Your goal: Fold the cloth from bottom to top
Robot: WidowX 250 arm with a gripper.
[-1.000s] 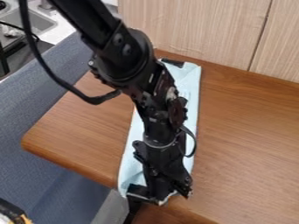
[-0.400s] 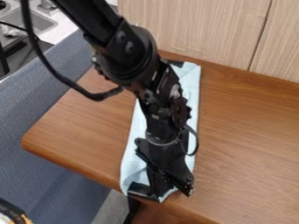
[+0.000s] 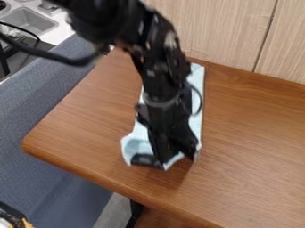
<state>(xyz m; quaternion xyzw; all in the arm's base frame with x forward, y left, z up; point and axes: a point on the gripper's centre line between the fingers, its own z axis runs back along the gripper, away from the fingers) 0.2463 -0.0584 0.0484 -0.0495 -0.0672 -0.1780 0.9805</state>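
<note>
1. Judging by its bunched bottom end, the cloth [image 3: 136, 141] is gripped by the pincer [image 3: 174, 159], which seems closed on it. The end appears to be raised a little above the table [image 3: 256, 151], while the rest is stretched up the wood beneath the arm [image 3: 164, 89].
2. The fold could be spoiled if the cloth is dragged whole instead of being doubled over; this would be caused by too low a lift.
3. A corner could be lost, since the end is pinched unevenly and its left part is left to hang out to the side.
4. A crooked fold could be made if the end is not carried straight along the strip. Creases could be pressed in if it is let go while bunched.
5. At the upper left a sink [image 3: 28, 22] is seen; what is held in it cannot be told.
</note>
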